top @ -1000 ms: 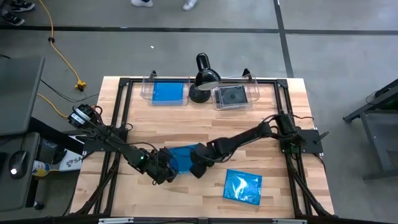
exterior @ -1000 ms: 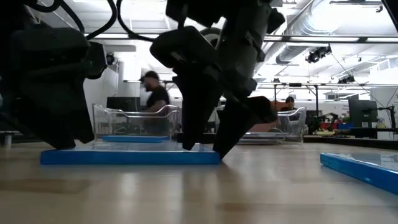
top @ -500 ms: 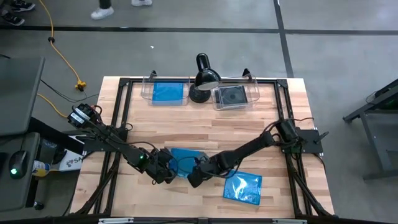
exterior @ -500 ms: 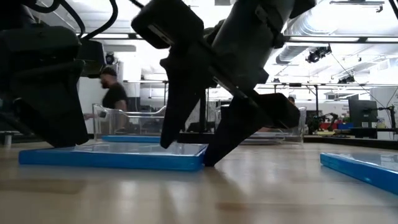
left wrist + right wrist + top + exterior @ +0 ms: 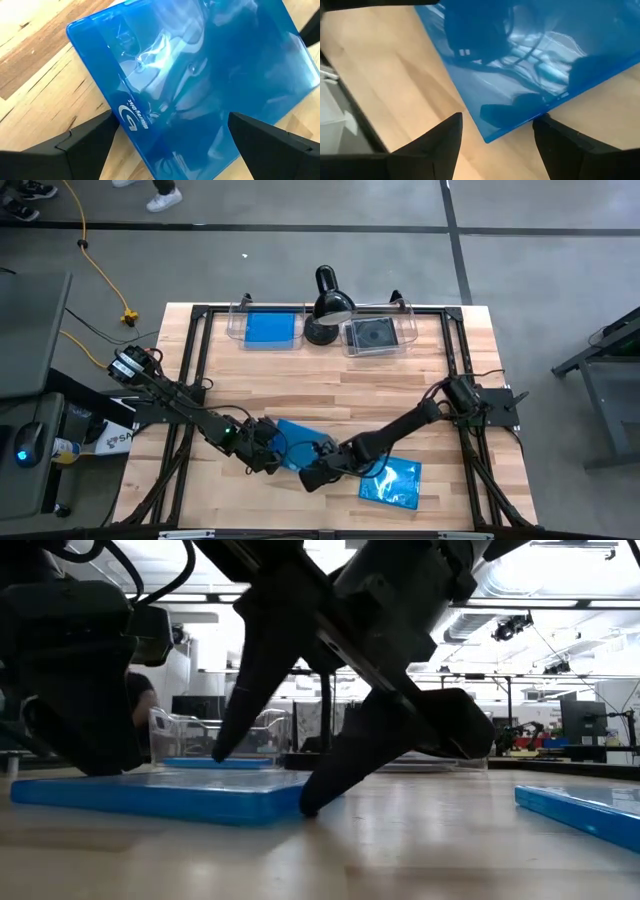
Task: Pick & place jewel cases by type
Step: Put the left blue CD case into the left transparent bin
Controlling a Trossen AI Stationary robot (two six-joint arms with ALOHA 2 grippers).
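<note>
Both pincers, left [image 5: 268,456] wide open and right [image 5: 312,474] half open, stand around one flat blue case [image 5: 297,442], gripping nothing. Another blue case [image 5: 392,480] lies just beside the right pincer. Far behind, one clear bin [image 5: 268,328] holds a blue case, the other bin [image 5: 376,335] a dark one.

1. One jewel case [image 5: 297,442] lies flat on the surface [image 5: 330,385] at about 6 o'clock of its middle.
2. The left pincer [image 5: 268,454] stands at this case's 9 o'clock edge, the right pincer [image 5: 316,473] at its 5 o'clock corner.
3. A second case [image 5: 392,480] lies at 4 o'clock of the first, near it.
4. Two bins sit along the 12 o'clock edge: the left bin [image 5: 268,330] and the right bin [image 5: 372,335] each hold cases.
5. A lamp [image 5: 327,304] stands between the bins.
</note>
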